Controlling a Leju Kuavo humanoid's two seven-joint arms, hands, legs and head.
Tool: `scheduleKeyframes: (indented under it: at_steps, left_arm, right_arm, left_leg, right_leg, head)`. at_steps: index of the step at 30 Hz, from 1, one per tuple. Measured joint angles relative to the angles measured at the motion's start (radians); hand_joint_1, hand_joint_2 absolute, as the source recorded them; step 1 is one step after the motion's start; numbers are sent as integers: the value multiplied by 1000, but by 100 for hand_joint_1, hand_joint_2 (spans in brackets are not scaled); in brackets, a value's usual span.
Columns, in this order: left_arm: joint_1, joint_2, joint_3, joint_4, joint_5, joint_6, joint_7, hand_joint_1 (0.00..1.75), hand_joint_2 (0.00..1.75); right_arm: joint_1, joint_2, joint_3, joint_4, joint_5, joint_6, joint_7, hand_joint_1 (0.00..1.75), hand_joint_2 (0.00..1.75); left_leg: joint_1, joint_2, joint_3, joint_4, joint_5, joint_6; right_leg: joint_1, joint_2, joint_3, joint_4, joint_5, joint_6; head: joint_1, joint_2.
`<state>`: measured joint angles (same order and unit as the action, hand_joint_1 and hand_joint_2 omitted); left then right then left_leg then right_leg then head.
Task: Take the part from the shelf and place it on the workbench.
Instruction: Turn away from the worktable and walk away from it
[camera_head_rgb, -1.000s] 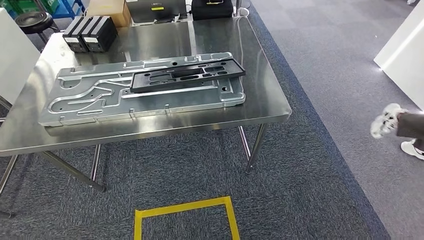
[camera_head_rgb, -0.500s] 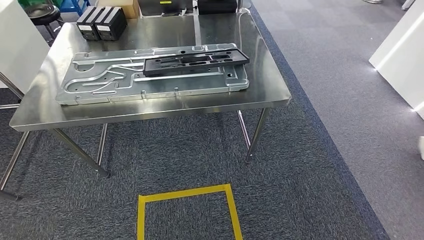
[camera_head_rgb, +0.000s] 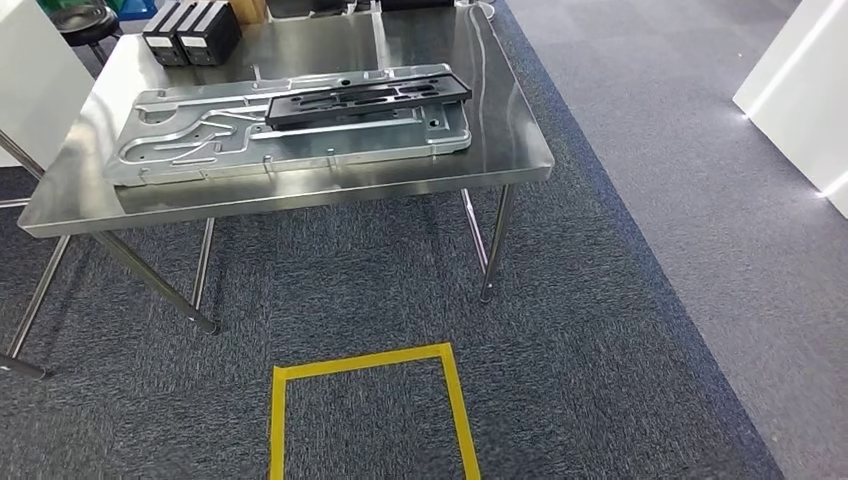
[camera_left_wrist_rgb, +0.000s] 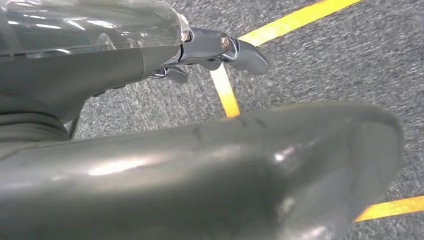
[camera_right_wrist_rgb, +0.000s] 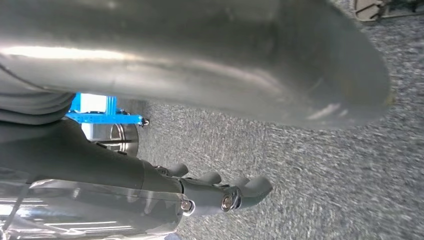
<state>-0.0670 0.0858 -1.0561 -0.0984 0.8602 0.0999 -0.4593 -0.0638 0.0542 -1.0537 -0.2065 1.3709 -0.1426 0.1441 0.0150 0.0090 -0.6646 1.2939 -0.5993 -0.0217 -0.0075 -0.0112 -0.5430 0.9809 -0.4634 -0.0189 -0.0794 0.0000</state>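
Steel worktop (camera_head_rgb: 300, 195) on grey carpet (camera_head_rgb: 600, 330), yellow tape square (camera_head_rgb: 365, 410). On top: 1 metal panel (camera_head_rgb: 200, 150), 1 black part (camera_head_rgb: 365, 100), 2 black boxes (camera_head_rgb: 190, 32). Left hand (camera_left_wrist_rgb: 200, 170), right hand (camera_right_wrist_rgb: 200, 60): fingers apart, holding nothing.

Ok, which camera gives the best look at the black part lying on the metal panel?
The head view: the black part lies in full on the metal panel on the workbench. Both wrist views look at carpet past the left hand and right hand.
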Motion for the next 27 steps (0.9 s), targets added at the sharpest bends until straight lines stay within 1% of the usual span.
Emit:
scheduleKeyframes:
  at_steps: [1,2,3,4,5,6,7,8,9,10,11,12,13,14,15,16,17,18,19,20,21,22,23,24,25,26,27]
  left_arm:
    - [-1,0,-2,0,0,0,0,0,0]
    - [-2,0,-5,0,0,0,0,0,0]
    - [-4,0,-7,0,0,0,0,0,0]
    - [-7,1,-9,0,0,0,0,0,0]
    - [-9,1,-10,0,0,0,0,0,0]
    - [-11,1,-11,0,0,0,0,0,0]
    - [-11,1,-12,0,0,0,0,0,0]
    - [-10,1,-13,0,0,0,0,0,0]
    - [-9,0,-14,0,0,0,0,0,0]
    - [-9,-2,-15,0,0,0,0,0,0]
    - [-9,-3,-17,0,0,0,-1,0,0]
    - [-10,-3,-19,0,0,0,-1,0,0]
    - [-10,-3,-22,0,0,0,-1,0,0]
    - [-10,-3,-25,0,0,0,-1,0,0]
    - [-10,-3,-28,0,0,0,-1,0,0]
    - [-11,-3,-31,0,0,0,-1,0,0]
    - [-11,-4,-34,0,0,0,-1,0,0]
    - [-11,-4,-35,0,0,0,-1,0,0]
    - [-11,-4,-37,0,0,0,-1,0,0]
    - [-11,-5,-38,0,0,0,-1,0,0]
    - [-12,-6,-38,-1,0,0,-1,0,0]
    - [-12,-6,-38,-1,0,0,-1,0,0]
    - [-12,-6,-39,-1,0,0,-1,0,0]
    - [-11,-6,-39,-1,0,0,-1,0,0]
    - [-10,-6,-39,-1,0,0,-1,0,0]
    - [-9,-6,-39,-1,0,0,-1,0,0]
    - [-9,-6,-39,-1,0,0,-1,0,0]
  right_arm:
    - [0,2,0,1,0,1,0,0,0]
    - [0,4,1,1,1,2,1,0,0]
    - [0,6,2,2,1,3,2,0,0]
    - [0,8,3,2,2,3,3,0,0]
    - [0,9,4,2,3,3,4,0,0]
    - [0,10,6,2,4,4,5,0,0]
    - [0,10,7,2,4,4,5,0,0]
    - [1,10,8,2,4,4,5,0,0]
    - [1,10,8,2,2,5,4,0,0]
    - [2,10,8,2,-1,6,3,0,0]
    - [2,10,8,2,-4,7,2,0,0]
    - [3,11,8,2,-7,8,-1,0,0]
    - [3,11,7,2,-9,9,-4,0,0]
    - [3,11,7,2,-11,9,-6,0,0]
    - [3,11,7,2,-12,9,-8,0,0]
    - [3,11,7,2,-13,9,-8,0,0]
    - [3,11,7,2,-14,9,-8,0,0]
    - [2,11,7,2,-15,9,-9,0,0]
    - [1,11,7,2,-15,9,-9,0,0]
    - [-1,11,7,2,-16,9,-9,0,0]
    - [-2,11,7,2,-16,9,-10,0,0]
    - [-3,11,6,2,-16,9,-10,0,0]
    - [-3,11,6,2,-17,9,-10,0,0]
    - [-2,11,6,2,-17,9,-10,0,0]
    - [-3,11,6,2,-17,9,-10,0,0]
    - [-3,11,6,2,-17,9,-10,0,0]
    - [-3,11,6,2,-18,9,-10,0,0]
  left_leg:
    - [-1,0,28,-19,24,3]
    - [-2,0,71,-69,52,7]
    - [-3,-1,123,-140,70,12]
    - [-6,-3,171,-213,75,17]
    - [-9,-4,204,-269,70,21]
    - [-12,-5,220,-303,63,24]
    - [-14,-5,219,-317,62,28]
    - [-12,-3,212,-320,68,34]
    - [-11,-1,204,-322,76,41]
    - [-9,1,195,-323,85,50]
    - [-8,3,185,-324,95,57]
    - [-10,3,175,-324,104,62]
    - [-12,4,163,-322,114,65]
    - [-15,4,151,-320,123,66]
    - [-17,5,136,-316,132,66]
    - [-19,5,120,-311,141,65]
    - [-21,5,105,-305,148,64]
    - [-22,5,92,-299,156,62]
    - [-23,4,81,-294,162,59]
    - [-23,5,75,-292,169,55]
    - [-22,5,70,-291,178,50]
    - [-21,6,68,-293,187,44]
    - [-21,6,65,-294,193,39]
    - [-20,4,59,-290,188,33]
    - [-19,2,50,-273,164,27]
    - [-18,0,38,-237,121,22]
    - [-15,-1,23,-184,67,18]
  right_leg:
    - [1,0,-15,4,8,1]
    - [2,1,-28,9,15,3]
    - [3,1,-41,15,22,6]
    - [4,1,-50,19,28,11]
    - [4,0,-58,23,36,16]
    - [4,-1,-64,24,44,22]
    - [4,-1,-69,24,54,28]
    - [3,0,-74,25,58,34]
    - [2,2,-80,33,47,40]
    - [2,4,-90,58,18,45]
    - [1,6,-103,100,-27,48]
    - [0,7,-119,159,-78,51]
    - [-1,7,-134,225,-119,53]
    - [-2,7,-141,276,-138,54]
    - [-3,7,-136,302,-133,53]
    - [-3,7,-114,294,-110,51]
    - [-2,7,-74,251,-80,47]
    - [-1,7,-20,182,-61,41]
    - [2,7,33,104,-58,34]
    - [6,7,73,42,-63,29]
    - [10,7,96,1,-71,25]
    - [14,7,100,-17,-71,22]
    - [13,6,95,-21,-63,18]
    - [11,4,86,-24,-52,12]
    - [8,1,76,-26,-40,5]
    - [5,-1,64,-29,-27,0]
    - [5,-2,49,-28,-16,-3]
  head:
    - [0,0]
    - [0,0]
    - [0,0]
    - [0,0]
    - [0,0]
    - [0,0]
    - [0,0]
    - [0,0]
    - [0,0]
    - [0,0]
    - [0,0]
    - [0,0]
    - [0,0]
    - [0,0]
    - [0,0]
    - [0,0]
    - [0,0]
    - [0,0]
    - [0,0]
    - [0,0]
    - [0,0]
    - [0,0]
    - [0,0]
    - [0,0]
    - [0,0]
    - [0,0]
    - [0,0]
